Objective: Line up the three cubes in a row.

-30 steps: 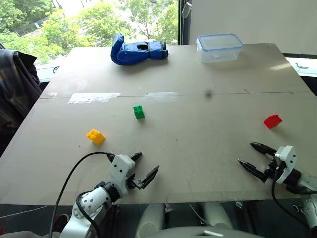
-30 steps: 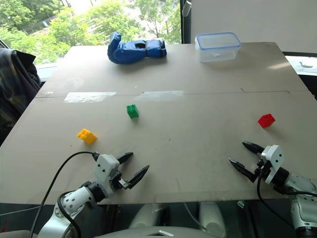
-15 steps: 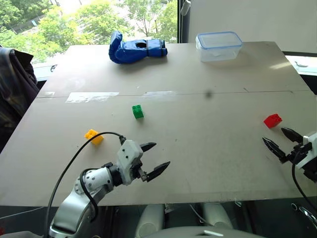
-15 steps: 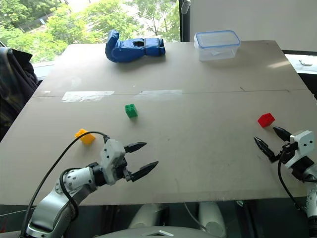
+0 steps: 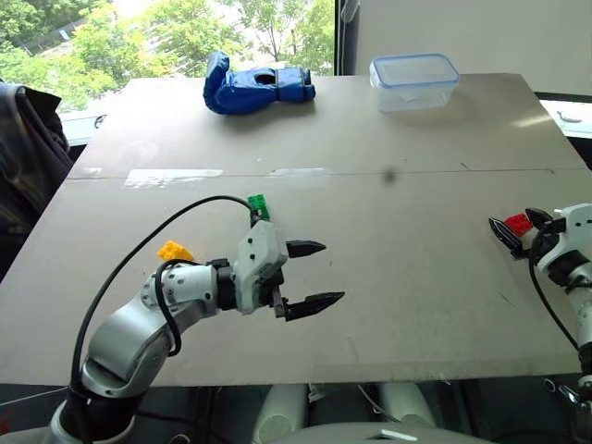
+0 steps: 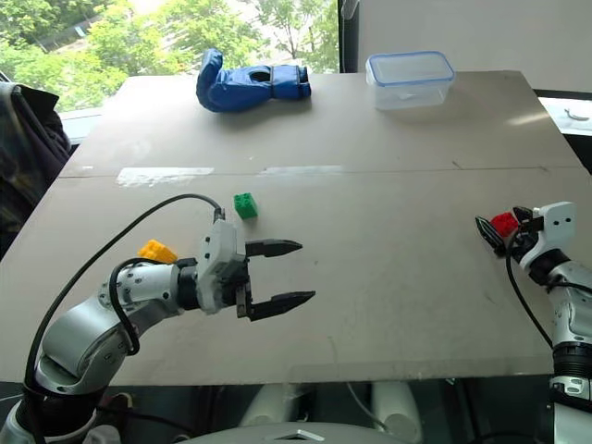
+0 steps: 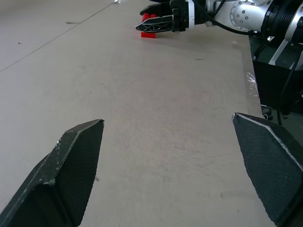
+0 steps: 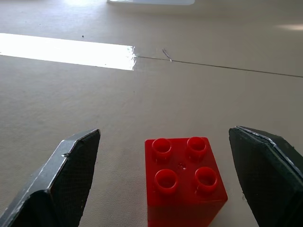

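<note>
At the frame's right edge, the red cube (image 8: 183,179) sits untouched between the right pincer's (image 5: 520,226) wide-spread fingers, studs up, four round knobs, glossy plastic

Daylight pours in from the window beyond my flat grey-brown table (image 5: 398,213), bright and even; a glaring white strip (image 8: 66,49) shines ahead, shadows stay soft.

Bare table (image 5: 407,277) lies between the two arms; the blue glove (image 5: 257,88) and clear plastic box (image 5: 413,81) stand at the far edge.
</note>
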